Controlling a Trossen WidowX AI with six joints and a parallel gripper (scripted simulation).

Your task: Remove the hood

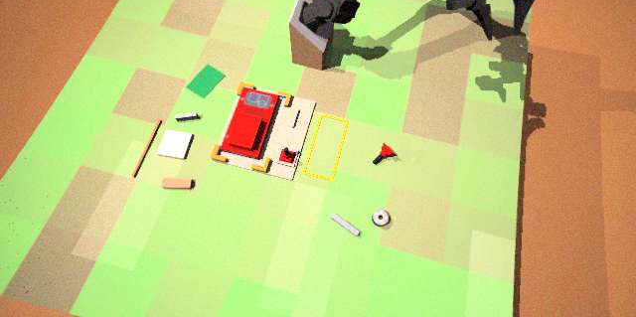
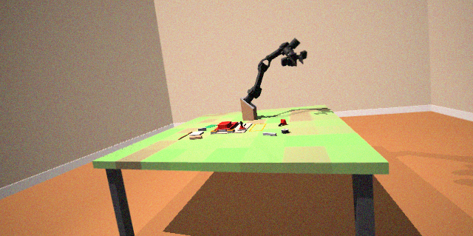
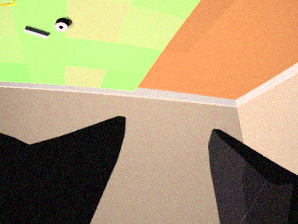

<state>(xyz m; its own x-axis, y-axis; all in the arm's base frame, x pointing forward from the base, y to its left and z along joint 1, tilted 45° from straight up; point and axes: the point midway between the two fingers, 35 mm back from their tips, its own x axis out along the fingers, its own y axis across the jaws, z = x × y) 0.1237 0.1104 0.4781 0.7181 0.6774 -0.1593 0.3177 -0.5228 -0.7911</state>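
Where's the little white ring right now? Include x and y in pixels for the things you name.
In the top view, the white ring (image 1: 381, 218) (image 3: 62, 25) lies right of the light grey bar (image 1: 345, 225) (image 3: 37, 32), below the red-and-black piece (image 1: 385, 153).

Looks like a plain room of unclear kind: beige walls (image 2: 295, 25) (image 3: 165, 165), pale skirting (image 2: 392, 110) (image 3: 190, 98), orange floor (image 1: 561, 208) (image 2: 406, 132) (image 3: 200, 55) beyond the worktop's (image 1: 422, 272) (image 2: 229, 151) (image 3: 30, 55) right edge.
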